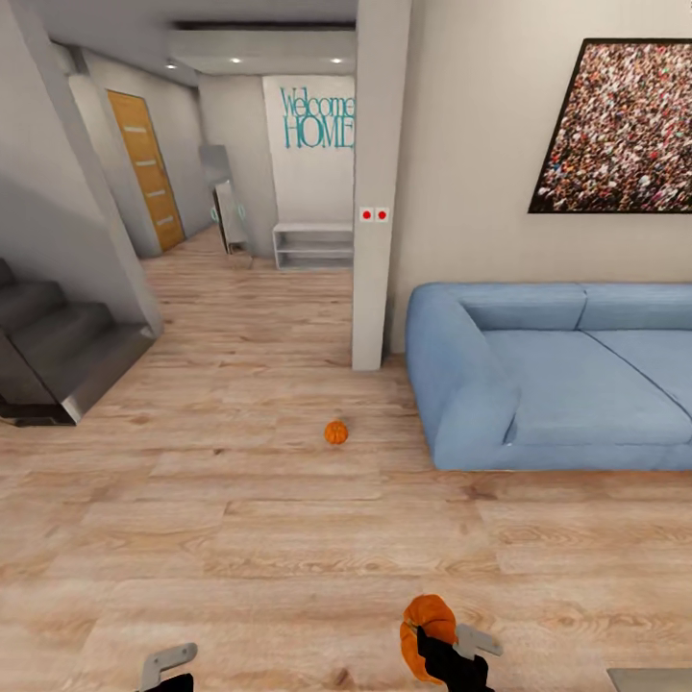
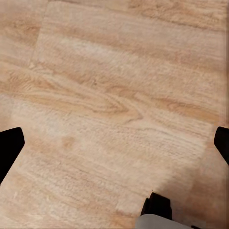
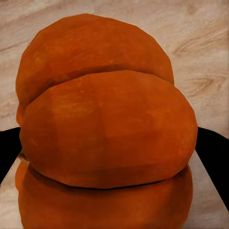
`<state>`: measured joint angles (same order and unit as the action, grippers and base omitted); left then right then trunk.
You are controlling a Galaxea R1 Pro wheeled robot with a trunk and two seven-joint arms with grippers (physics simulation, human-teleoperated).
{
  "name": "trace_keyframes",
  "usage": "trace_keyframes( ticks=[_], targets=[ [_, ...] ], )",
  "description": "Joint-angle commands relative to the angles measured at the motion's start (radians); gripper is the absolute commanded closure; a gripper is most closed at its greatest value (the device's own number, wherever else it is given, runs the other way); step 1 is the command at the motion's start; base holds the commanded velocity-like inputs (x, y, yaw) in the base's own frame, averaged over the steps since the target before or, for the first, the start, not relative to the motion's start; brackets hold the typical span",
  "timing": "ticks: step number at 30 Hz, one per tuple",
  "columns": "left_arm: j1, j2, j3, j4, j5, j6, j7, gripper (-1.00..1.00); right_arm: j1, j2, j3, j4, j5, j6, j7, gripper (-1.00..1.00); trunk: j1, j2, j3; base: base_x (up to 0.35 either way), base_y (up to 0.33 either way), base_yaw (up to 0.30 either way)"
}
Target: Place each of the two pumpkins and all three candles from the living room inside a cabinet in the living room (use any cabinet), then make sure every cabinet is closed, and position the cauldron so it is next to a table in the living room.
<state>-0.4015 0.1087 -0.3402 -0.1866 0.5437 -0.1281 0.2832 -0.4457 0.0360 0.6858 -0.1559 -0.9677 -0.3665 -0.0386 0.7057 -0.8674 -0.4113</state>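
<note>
Staircase far left, grey steps, wood door down the hallway behind. Left gripper at bottom edge of head view, low over wood floor; in left wrist view, dark fingertips spread wide apart, nothing between, only floor planks beneath. Loose pumpkin mid-floor, just ahead of the grey pillar, left of the sofa corner, well apart from both grippers. Right gripper bottom centre-right, clamped on second pumpkin; right wrist view: held pumpkin wedged between both black fingers, off the floor. Blue sofa at right against wall, framed crowd picture above.
</note>
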Motion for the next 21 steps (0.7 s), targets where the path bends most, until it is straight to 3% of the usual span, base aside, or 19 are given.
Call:
trace_keyframes(
  ticks=[1,21],
  targets=[
    [0.0,0.0,-0.009,-0.001,0.009,-0.002,0.005,-1.0,-0.001,0.0,0.009,-0.001,-0.003,-0.003,-0.006,1.0,0.001,-0.001,-0.001,0.33,0.0,-0.004],
    [0.0,0.001,-0.009,-0.001,0.009,-0.002,0.004,-1.0,-0.001,-0.001,0.009,-0.001,0.002,-0.003,-0.006,1.0,0.001,-0.001,-0.001,0.33,0.0,0.0]
  ],
)
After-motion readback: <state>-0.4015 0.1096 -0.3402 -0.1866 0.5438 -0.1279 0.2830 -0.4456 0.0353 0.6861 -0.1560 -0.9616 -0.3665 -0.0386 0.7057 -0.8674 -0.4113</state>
